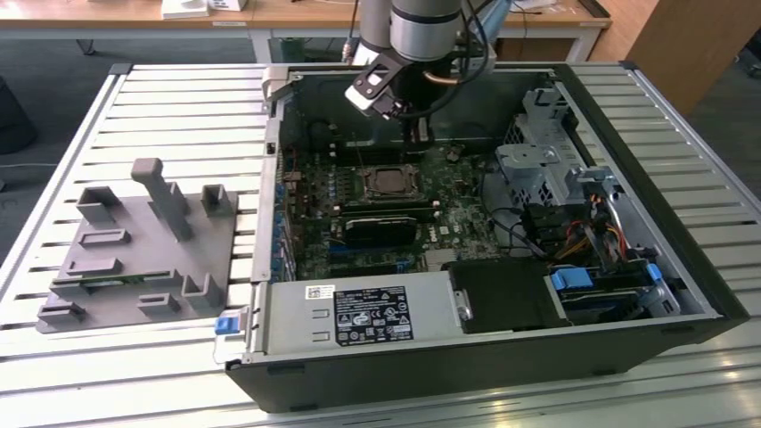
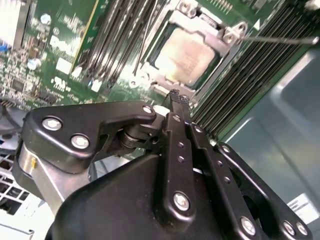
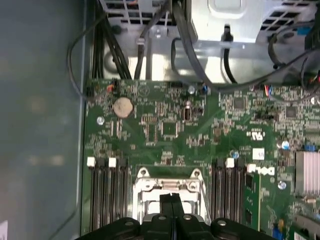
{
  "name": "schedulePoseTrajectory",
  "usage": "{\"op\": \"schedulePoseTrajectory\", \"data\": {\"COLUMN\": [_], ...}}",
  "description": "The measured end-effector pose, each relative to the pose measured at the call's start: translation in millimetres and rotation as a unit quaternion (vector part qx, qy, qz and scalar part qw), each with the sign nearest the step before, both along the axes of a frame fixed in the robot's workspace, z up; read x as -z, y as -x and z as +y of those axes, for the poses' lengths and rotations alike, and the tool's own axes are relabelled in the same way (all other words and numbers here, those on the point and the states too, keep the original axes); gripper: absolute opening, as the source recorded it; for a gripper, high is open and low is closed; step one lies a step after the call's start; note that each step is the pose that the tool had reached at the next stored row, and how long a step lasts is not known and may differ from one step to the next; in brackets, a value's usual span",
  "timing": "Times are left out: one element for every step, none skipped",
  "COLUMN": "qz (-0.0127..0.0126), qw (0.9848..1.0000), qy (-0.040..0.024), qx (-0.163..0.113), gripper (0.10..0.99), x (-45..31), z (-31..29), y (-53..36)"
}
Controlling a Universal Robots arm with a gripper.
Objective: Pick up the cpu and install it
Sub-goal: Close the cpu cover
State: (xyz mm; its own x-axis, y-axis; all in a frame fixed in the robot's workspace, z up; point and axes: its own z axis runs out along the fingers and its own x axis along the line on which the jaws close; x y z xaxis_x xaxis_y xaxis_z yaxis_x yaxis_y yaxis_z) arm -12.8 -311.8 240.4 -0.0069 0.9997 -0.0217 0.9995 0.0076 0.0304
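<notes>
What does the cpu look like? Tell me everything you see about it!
The cpu is a small flat square with a dull silvery, slightly smudged metal top. It lies flat in its socket on the green motherboard, ringed by a shiny metal frame. The shut gripper sits near one edge of it; whether they touch cannot be told.

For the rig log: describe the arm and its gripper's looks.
The arm is a silver-grey cylinder with black cables and a white wrist block. The gripper is black, its jointed link fingers studded with silver screws.
</notes>
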Motion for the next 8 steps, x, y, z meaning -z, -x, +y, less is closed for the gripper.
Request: {"op": "schedulePoseTrajectory", "data": {"qz": [0.0,0.0,0.0,0.0001,0.0,0.0,0.0,0.0], "qw": [1.0,1.0,1.0,1.0,1.0,1.0,1.0,1.0], "qy": [0.0,0.0,0.0,0.0001,0.0001,0.0,0.0,0.0001], "qx": [0.0,0.0,0.0,0.0,0.0,0.0,0.0,0.0], "gripper": [0.106,0.106,0.106,0.106,0.106,0.106,0.106,0.106], "x": [0.4,0.8,1.0,1.1,1.3,1.4,1.6,1.7], "z": [0.0,0.0,0.0,0.0,0.0,0.0,0.0,0.0], "y": [2.0,3.7,4.9,5.9,7.0,8.3,9.5,10.6]}}
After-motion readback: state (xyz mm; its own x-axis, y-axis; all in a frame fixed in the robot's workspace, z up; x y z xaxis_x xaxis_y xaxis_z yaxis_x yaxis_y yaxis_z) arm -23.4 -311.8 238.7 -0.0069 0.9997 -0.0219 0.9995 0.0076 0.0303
